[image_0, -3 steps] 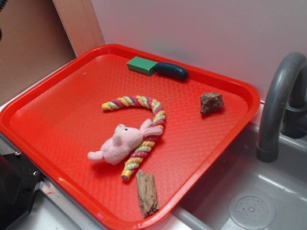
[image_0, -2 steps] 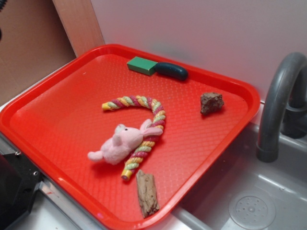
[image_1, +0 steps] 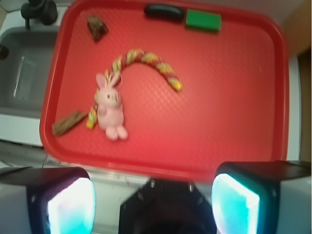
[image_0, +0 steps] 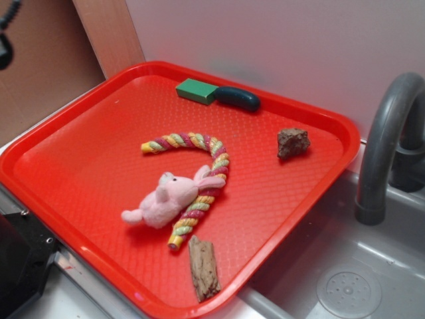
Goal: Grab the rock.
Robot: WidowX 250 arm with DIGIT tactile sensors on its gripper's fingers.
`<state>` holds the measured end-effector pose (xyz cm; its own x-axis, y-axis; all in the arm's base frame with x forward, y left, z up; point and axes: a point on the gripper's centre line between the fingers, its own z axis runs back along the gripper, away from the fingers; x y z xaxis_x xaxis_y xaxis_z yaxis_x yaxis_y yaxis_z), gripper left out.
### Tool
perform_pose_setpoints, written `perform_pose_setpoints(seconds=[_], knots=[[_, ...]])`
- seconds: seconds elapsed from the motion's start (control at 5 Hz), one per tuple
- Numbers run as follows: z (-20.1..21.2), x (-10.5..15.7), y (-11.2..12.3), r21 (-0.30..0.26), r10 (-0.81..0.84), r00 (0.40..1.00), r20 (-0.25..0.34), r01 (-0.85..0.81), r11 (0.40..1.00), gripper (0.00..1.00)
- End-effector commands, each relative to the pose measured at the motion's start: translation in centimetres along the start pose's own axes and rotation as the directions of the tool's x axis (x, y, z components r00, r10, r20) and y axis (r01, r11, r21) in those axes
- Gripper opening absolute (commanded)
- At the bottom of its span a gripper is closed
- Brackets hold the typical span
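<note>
The rock (image_0: 293, 142), a small rough reddish-brown and grey lump, lies on the red tray (image_0: 80, 173) near its far right corner. In the wrist view the rock (image_1: 97, 27) sits at the tray's top left. My gripper (image_1: 153, 202) is high above the tray's near edge, far from the rock. Its two fingers (image_1: 70, 207) stand wide apart with nothing between them. In the exterior view only a dark bit of the arm (image_0: 6, 36) shows at the top left.
On the tray lie a pink plush (image_0: 167, 199), a striped rope toy (image_0: 199, 179), a piece of bark (image_0: 203, 268) and a green-and-dark brush (image_0: 216, 94). A grey sink (image_0: 345, 279) with a faucet (image_0: 385, 146) is right of the tray. A wall stands behind.
A dark part of the arm has come further into the exterior view at the top left. Nothing on the tray has moved.
</note>
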<state>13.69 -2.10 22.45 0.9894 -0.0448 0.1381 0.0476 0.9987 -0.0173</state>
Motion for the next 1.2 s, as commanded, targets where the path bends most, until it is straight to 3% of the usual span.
perform_pose_setpoints(seconds=[0.0,0.2,0.4,1.0], knots=[[-2.2,3.7,-1.1,0.041,-0.151,0.982,0.11,0.147,0.988,1.0],[-5.6,5.9,-3.7,0.053,-0.394,0.912,0.113,0.39,0.919,1.0],[-8.7,7.8,-4.5,0.035,-0.422,0.897,0.134,0.421,0.906,1.0],[-12.5,14.1,-7.3,0.006,-0.294,0.947,0.132,0.296,0.955,1.0]])
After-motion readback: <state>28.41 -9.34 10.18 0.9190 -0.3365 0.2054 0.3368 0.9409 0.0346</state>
